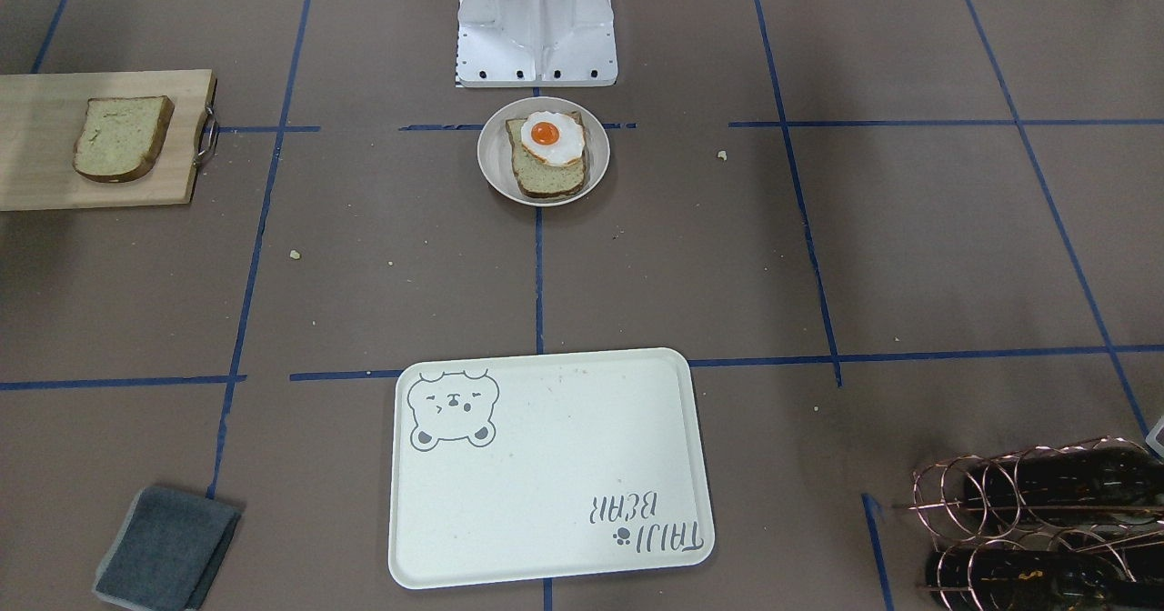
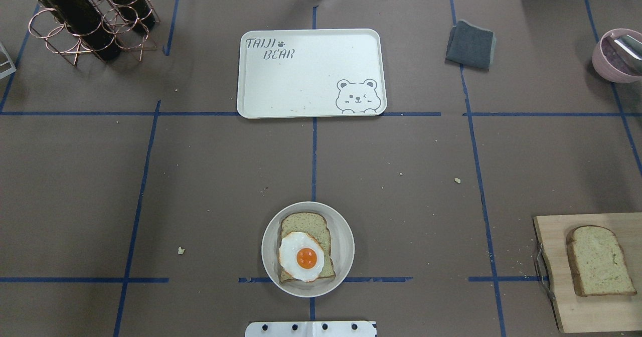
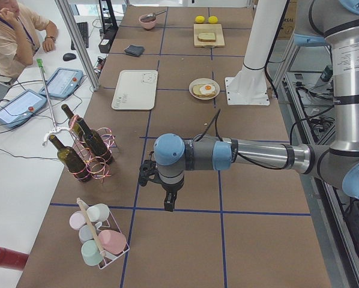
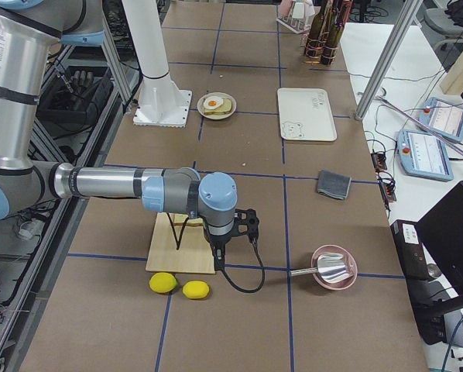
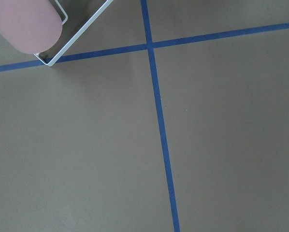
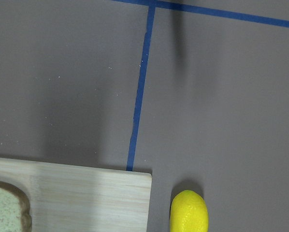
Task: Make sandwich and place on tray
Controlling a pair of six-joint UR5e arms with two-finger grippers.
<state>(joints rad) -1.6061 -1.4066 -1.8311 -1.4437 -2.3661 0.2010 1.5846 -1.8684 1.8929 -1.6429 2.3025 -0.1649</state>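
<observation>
bread slice [image 2: 306,224] | rounded top toward tray [image 2: 311,71] | tray long axis left-right

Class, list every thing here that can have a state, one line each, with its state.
bottom slice: in the round dish, egg on top.
second slice: flat on the cutting board, not stacked.
tray: bare.
grey cloth: folded.
left gripper: open or shut, cannot tell.
right gripper: cannot tell either.

Light: we see it bright, even — from overhead.
Shadows: soft, a blurred streak across the table [image 6: 180,72].
Focus: sharp.
</observation>
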